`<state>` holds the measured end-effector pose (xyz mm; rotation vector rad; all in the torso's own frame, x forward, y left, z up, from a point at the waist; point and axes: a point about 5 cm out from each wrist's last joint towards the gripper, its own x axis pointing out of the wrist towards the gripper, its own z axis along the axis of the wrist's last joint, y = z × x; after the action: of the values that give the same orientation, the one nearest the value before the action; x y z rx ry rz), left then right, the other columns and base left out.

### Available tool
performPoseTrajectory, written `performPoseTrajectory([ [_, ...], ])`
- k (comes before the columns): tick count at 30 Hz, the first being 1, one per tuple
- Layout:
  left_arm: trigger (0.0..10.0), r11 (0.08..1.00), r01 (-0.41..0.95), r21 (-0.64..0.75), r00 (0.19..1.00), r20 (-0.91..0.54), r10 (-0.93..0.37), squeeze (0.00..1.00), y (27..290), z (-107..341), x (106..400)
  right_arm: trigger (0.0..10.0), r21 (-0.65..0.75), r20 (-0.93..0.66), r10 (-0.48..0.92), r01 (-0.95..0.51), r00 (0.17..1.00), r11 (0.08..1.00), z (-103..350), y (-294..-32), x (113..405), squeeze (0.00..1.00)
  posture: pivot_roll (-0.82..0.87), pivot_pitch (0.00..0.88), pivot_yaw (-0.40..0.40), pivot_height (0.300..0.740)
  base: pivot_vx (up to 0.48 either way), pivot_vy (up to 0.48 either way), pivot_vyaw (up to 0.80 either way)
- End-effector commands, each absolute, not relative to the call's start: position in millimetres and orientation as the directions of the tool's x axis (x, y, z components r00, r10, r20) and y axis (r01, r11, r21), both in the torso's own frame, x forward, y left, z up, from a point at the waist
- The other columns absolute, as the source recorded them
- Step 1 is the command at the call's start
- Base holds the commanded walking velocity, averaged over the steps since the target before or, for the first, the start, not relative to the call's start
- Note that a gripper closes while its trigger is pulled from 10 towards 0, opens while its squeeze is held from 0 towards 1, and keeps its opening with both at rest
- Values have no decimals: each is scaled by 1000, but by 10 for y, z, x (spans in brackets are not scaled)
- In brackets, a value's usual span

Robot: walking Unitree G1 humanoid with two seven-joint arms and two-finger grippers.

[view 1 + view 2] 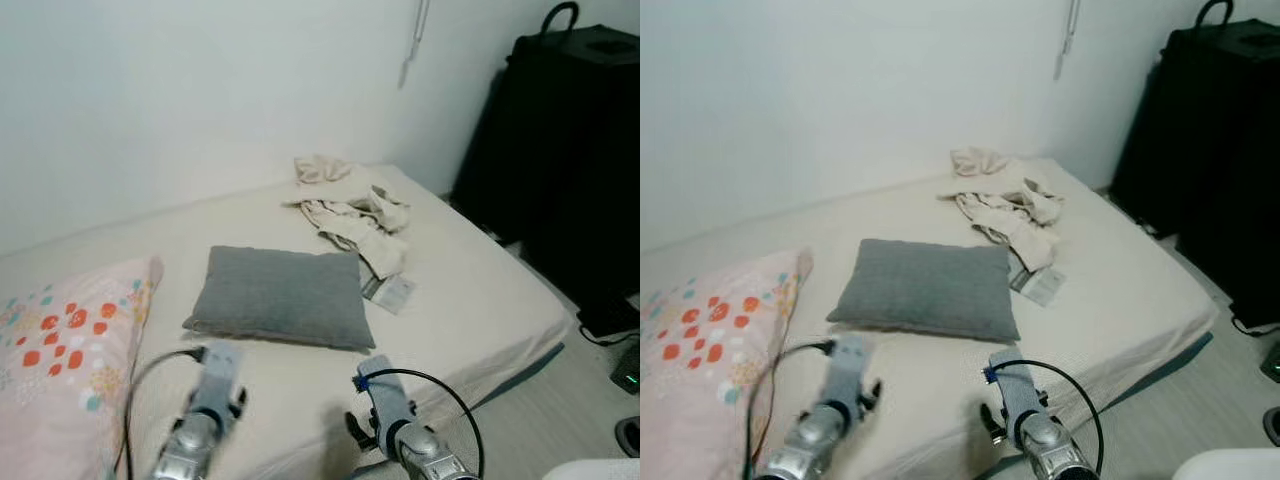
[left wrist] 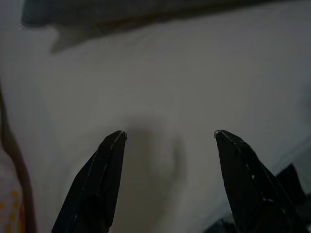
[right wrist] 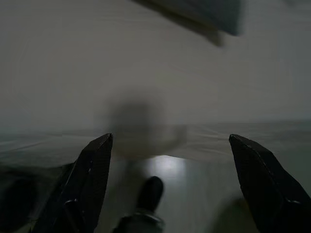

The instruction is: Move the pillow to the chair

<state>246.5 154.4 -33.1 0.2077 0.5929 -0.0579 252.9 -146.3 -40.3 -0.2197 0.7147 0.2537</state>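
Lying flat near the middle of a low bed covered in a cream sheet (image 1: pixel 470 300), the grey rectangular fabric pillow (image 1: pixel 275 295) rests with its long side roughly facing the robot, untouched by either arm. Both silver arms reach forward over the near part of the mattress, short of the pillow. The left gripper (image 2: pixel 167 138) hangs above bare cream sheet just ahead of the pillow's near edge, its two long black fingers (image 2: pixel 97 184) spread well apart with nothing between them. The right gripper (image 3: pixel 170 145) hovers over the near edge of the mattress, where sheet gives way to pale floor below, and its fingers (image 3: pixel 262 179) are likewise spread wide and empty; a corner of the grey pillow shows beyond them. To the robot's left, a pale pink pillow printed with orange and teal dots (image 1: pixel 65 350) lies on the bed, apart from the grey one. Behind the grey pillow, toward the white wall (image 1: pixel 180 90), a heap of crumpled beige clothing (image 1: pixel 355 215) sits on the sheet, with a small flat grey packet (image 1: pixel 390 290) just beside the pillow's far right corner. A tall black cabinet (image 1: pixel 570 160) stands at the right, past the bed.
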Motion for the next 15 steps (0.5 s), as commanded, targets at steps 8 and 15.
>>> performPoseTrajectory([
  [8,10000,982,65,175,826,-562,46,0,1677,-415,2372,10000,-142,-641,156,-316,752,938,-405,-1400,2532,0,29,8,11,740,0,0,0],
  [15,10000,955,131,266,857,-514,26,0,1700,-402,2317,10000,-137,-528,89,-188,844,972,-253,-1539,2668,0,67,22,-39,740,0,0,0],
])
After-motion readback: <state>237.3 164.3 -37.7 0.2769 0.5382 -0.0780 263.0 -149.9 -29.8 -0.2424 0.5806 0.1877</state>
